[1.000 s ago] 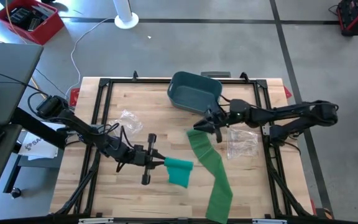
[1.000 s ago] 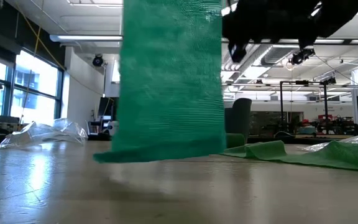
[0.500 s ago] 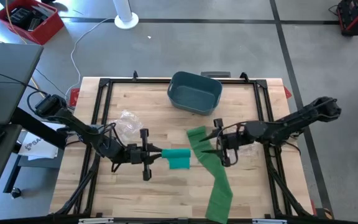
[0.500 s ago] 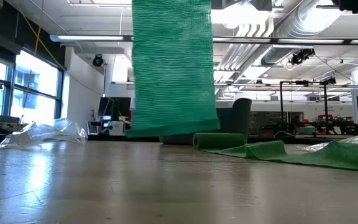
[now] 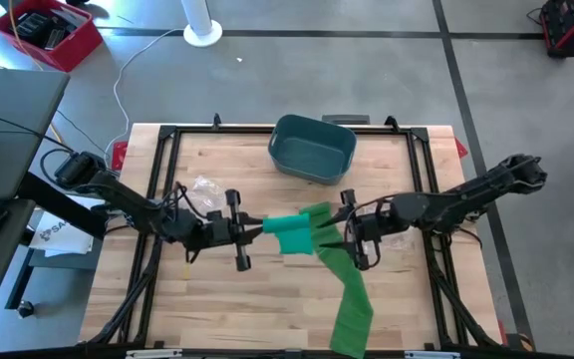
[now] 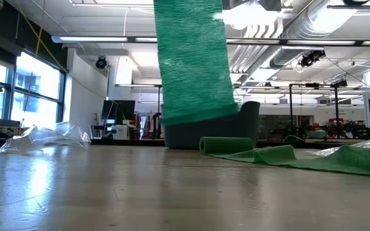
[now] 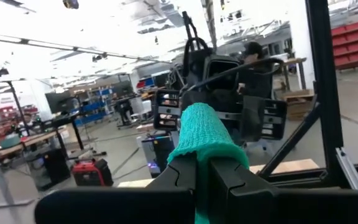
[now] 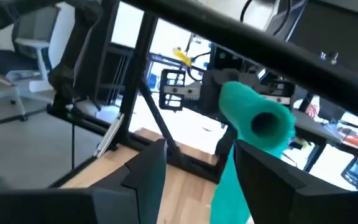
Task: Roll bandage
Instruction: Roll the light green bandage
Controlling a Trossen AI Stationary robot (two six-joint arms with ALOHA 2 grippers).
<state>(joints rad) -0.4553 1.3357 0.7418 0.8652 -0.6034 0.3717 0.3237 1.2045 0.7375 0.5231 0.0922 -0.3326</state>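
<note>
Bandage [image 8: 253,118] hollow-cored, seemingly, wrist view only

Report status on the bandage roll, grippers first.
Left gripper shut on the bandage, held above the table. Right gripper open, facing it at the strip. Strip trails off the front edge. Bin and plastic wrap stand clear.

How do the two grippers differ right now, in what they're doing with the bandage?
The left gripper is shut on the bandage and holds its rolled end up off the table; the right gripper is open and holds nothing. The left one reaches in from the table's left, the right from its right. Both face each other near the table's middle.
</note>
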